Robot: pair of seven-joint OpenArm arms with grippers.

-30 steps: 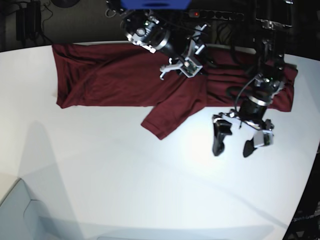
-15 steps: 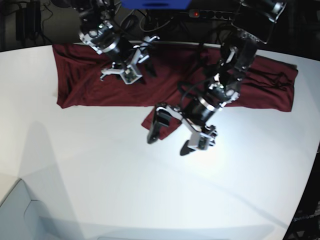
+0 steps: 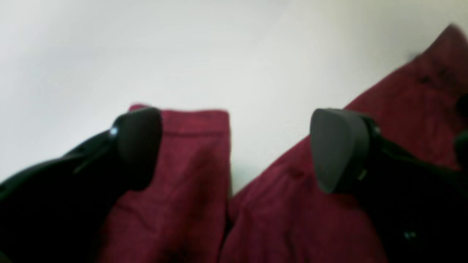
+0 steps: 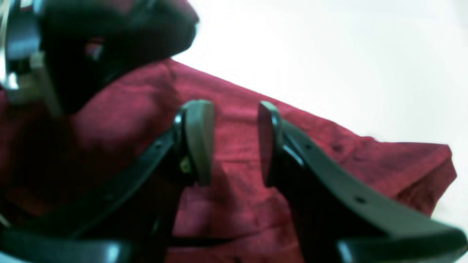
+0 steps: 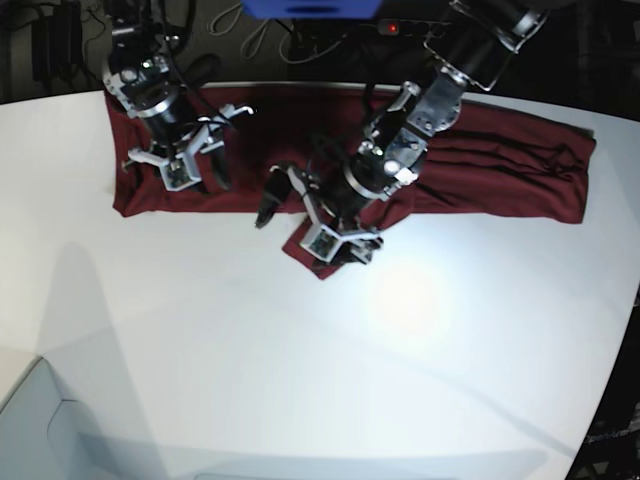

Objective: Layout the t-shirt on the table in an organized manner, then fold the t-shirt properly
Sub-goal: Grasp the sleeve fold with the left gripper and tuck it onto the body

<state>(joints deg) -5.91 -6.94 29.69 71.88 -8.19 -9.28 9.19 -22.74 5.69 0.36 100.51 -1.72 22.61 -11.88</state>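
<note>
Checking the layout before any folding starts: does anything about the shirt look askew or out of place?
Yes. The t-shirt lies in a rumpled band along the table's far edge, and one sleeve juts toward the middle. The open left pincer hovers over that sleeve; the right pincer is over the other end.

Behind the white bench point(image 5: 300, 380) the room is dark, with black cables point(image 5: 250, 35) and a power strip point(image 5: 430, 30) showing a red light.

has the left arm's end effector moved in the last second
Yes. In the base view the left end effector went from over bare table near the t-shirt's right end leftward to its protruding sleeve, open.
</note>
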